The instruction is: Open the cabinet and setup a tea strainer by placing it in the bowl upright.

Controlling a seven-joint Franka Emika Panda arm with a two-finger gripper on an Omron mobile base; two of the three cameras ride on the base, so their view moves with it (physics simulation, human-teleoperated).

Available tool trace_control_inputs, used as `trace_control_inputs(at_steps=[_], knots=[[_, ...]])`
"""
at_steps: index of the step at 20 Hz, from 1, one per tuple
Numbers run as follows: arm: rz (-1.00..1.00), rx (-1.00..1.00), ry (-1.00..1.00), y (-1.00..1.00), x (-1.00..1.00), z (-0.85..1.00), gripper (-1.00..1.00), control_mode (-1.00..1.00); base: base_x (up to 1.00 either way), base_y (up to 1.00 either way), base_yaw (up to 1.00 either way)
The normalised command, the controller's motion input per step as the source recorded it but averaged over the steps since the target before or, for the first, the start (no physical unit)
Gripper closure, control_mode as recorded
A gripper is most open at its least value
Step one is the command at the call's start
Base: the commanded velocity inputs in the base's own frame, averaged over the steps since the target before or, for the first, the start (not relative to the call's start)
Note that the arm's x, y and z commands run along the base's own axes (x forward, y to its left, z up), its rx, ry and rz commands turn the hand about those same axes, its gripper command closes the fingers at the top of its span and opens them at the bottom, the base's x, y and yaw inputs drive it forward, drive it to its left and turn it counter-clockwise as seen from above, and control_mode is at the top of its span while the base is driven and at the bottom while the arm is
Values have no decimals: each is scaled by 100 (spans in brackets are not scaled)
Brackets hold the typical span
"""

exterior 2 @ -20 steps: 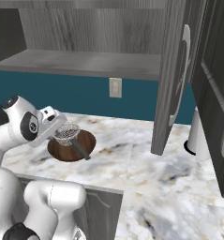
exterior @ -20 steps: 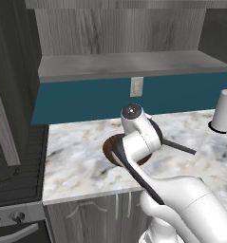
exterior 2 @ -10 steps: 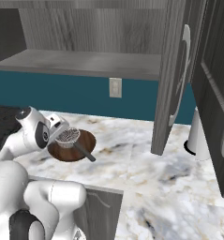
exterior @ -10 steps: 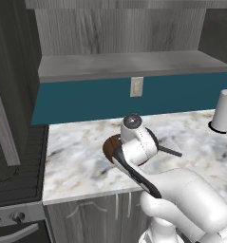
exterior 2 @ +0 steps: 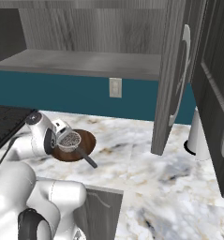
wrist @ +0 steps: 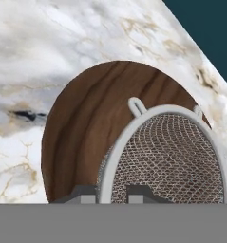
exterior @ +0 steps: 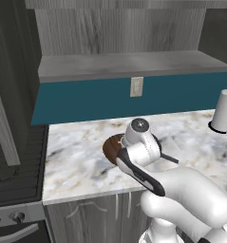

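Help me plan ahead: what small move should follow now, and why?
Probably lower the tea strainer a little further into the bowl, keeping it upright. The gripper has its jaws shut on the strainer's rim, mesh facing up over the bowl; contact is not clear.

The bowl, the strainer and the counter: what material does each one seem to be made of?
The bowl looks like dark brown wood with a smooth finish; curved grain lines run across it. The strainer looks like metal: a fine woven wire mesh inside a pale grey rim, though the rim could be plastic. The counter looks like polished marble, white with grey and tan veins; it may be an imitation.
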Motion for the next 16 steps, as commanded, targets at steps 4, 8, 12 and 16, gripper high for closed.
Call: trace_control_inputs(at_steps=[4,8,12,16], knots=[[0,0,0,0,3,-19,100,-100,0,0,0],[0,0,0,0,7,-4,100,-100,0,0,0],[0,0,0,0,11,0,100,-100,0,0,0],[0,0,0,1,20,0,100,-100,0,0,0]])
